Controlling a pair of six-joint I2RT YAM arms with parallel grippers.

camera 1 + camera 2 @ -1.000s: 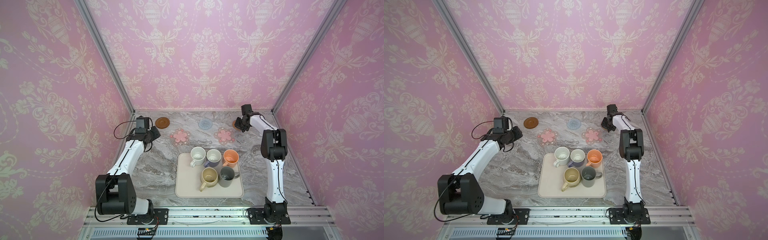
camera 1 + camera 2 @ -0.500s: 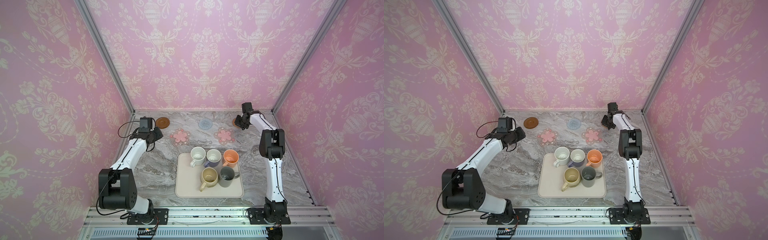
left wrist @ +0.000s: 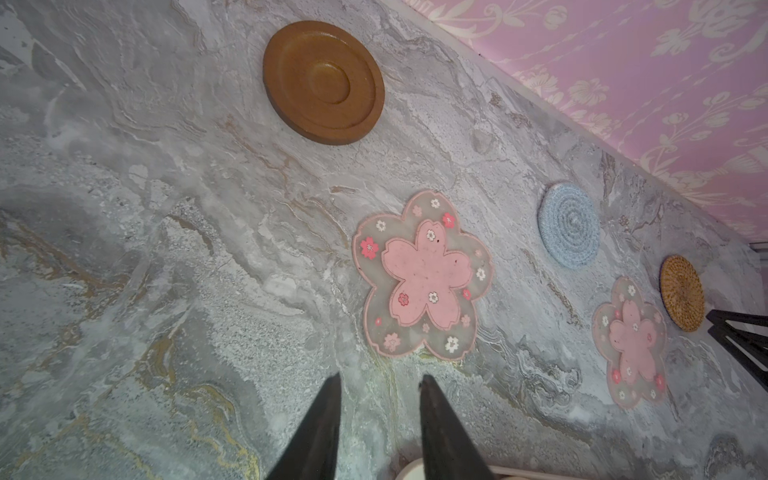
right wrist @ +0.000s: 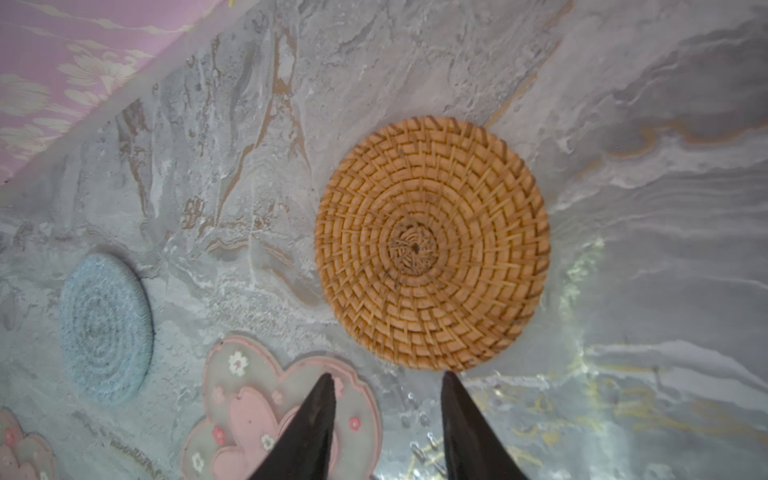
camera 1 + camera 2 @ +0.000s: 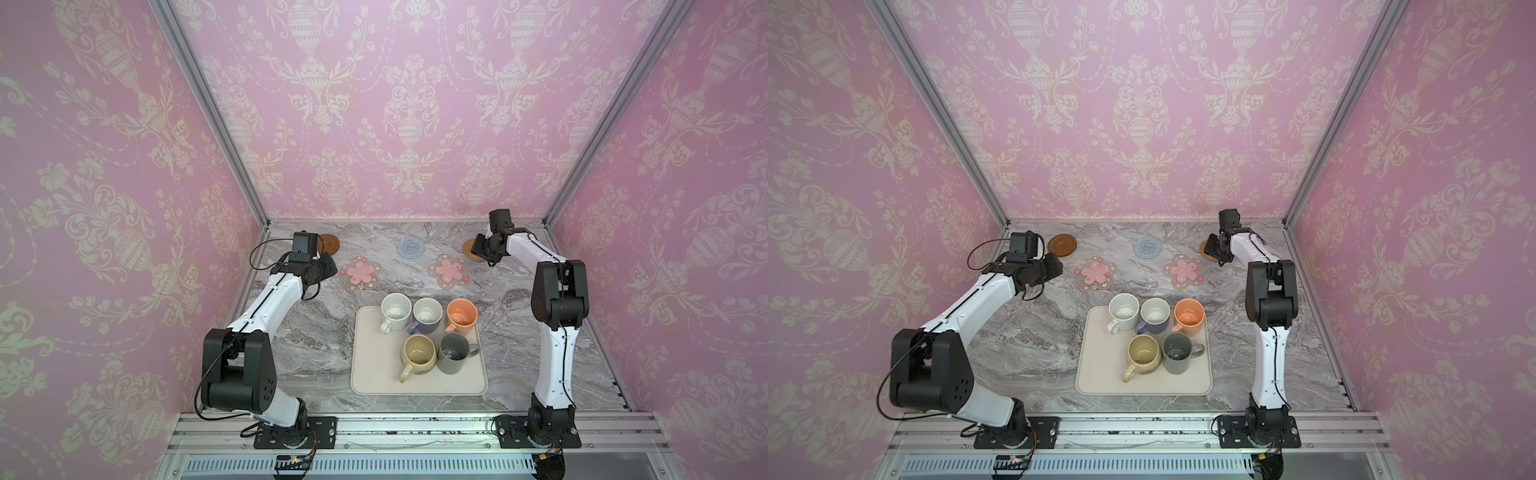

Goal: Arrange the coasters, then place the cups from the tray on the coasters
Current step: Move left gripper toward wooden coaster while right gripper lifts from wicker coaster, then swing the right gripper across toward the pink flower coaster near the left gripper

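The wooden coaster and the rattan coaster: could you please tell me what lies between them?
The blue-grey crocheted coaster lies between them, flat on the marble; both top views show it.

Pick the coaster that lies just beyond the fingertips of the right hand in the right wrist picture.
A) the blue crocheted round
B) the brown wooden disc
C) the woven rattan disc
C: in the right wrist view the woven rattan disc lies flat on the marble just past the right hand, whose fingers stand apart and hold nothing.
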